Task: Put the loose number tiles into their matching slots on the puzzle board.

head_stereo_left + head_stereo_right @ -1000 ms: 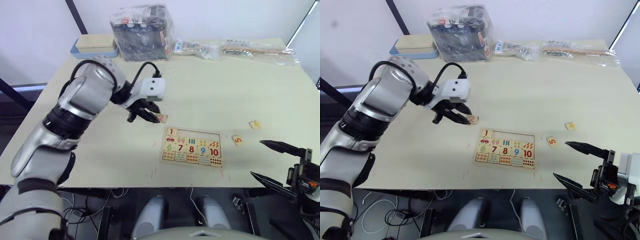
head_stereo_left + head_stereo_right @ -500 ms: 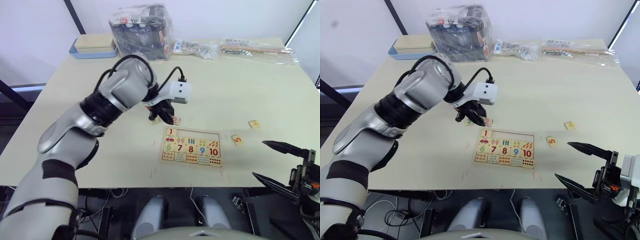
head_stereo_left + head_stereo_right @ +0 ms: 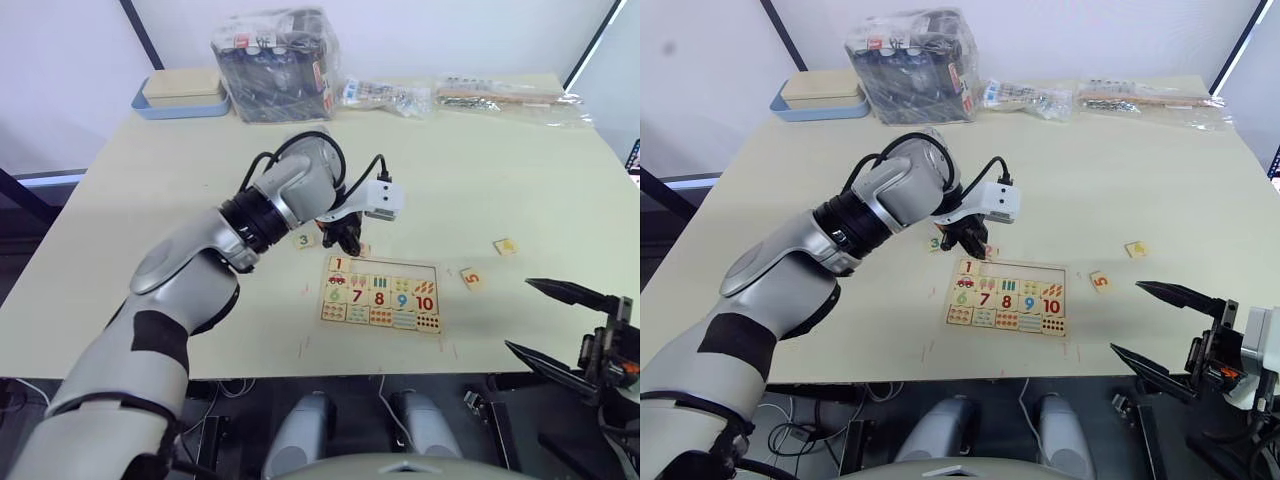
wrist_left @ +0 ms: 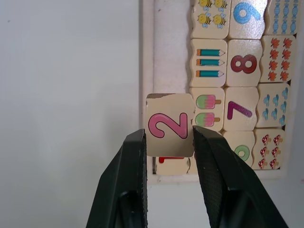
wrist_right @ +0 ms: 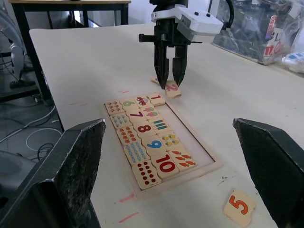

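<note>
The puzzle board lies flat near the table's front edge. A tile numbered 1 sits in its top row; the other slots of that row are bare. My left gripper is shut on the pink number 2 tile and holds it low at the board's far left corner, beside the 1. Loose tiles lie on the table: the 3 left of the board, the 5 and the 4 to its right. My right gripper hangs open off the board's right side, holding nothing.
A blue tray with a beige lid stands at the back left, next to a plastic-wrapped dark box. Clear packets and a long bag lie along the back edge.
My left arm has swung right across the table, bringing the 2 tile to the board's far left corner. The 3 tile now lies uncovered behind it. The right gripper has stayed put.
</note>
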You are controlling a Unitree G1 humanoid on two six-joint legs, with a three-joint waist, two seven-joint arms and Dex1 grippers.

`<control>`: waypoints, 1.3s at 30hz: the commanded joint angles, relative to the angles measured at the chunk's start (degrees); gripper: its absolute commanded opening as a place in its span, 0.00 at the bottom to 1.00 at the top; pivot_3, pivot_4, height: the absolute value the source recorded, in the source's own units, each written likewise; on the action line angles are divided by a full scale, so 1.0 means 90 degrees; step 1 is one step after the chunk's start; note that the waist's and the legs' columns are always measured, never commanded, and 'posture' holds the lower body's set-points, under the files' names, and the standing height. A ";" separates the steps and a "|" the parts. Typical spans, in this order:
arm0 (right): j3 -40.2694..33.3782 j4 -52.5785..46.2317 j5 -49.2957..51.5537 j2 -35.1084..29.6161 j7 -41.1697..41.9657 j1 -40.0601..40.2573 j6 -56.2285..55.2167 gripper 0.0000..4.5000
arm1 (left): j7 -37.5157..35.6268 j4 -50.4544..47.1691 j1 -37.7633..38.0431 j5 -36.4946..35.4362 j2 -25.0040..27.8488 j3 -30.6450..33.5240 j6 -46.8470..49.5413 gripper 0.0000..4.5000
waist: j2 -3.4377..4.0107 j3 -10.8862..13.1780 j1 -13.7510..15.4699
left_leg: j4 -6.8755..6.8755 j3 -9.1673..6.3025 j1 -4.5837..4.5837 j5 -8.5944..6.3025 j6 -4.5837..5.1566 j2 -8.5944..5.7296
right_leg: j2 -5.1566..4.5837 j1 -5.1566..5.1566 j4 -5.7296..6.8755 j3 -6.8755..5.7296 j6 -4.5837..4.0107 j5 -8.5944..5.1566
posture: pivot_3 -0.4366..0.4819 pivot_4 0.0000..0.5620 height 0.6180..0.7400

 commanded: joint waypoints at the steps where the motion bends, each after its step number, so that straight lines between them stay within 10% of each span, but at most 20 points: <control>1: -0.0081 -0.0160 0.0013 0.0049 -0.0031 0.0057 -0.0133 1.00 | 0.0073 -0.0023 0.0056 0.0151 -0.0085 0.0050 -0.0045 0.20 | 0.0000 0.0000 0.0000 | 0.0000 0.0000 0.0001 0.0000 0.0000 0.0000 | 0.0000 0.0000 0.0000 0.0000 0.0000 0.0000 | 0.48 0.27 1.00; 39: -0.0121 -0.0270 0.0029 0.0101 -0.0090 0.0259 -0.0152 1.00 | 0.0329 -0.0345 0.0746 0.0525 -0.0236 0.0066 -0.0111 0.20 | 0.0001 -0.0001 0.0001 | 0.0000 0.0000 0.0001 0.0000 0.0000 -0.0001 | -0.0001 0.0000 0.0000 0.0000 -0.0002 0.0001 | 0.48 0.27 1.00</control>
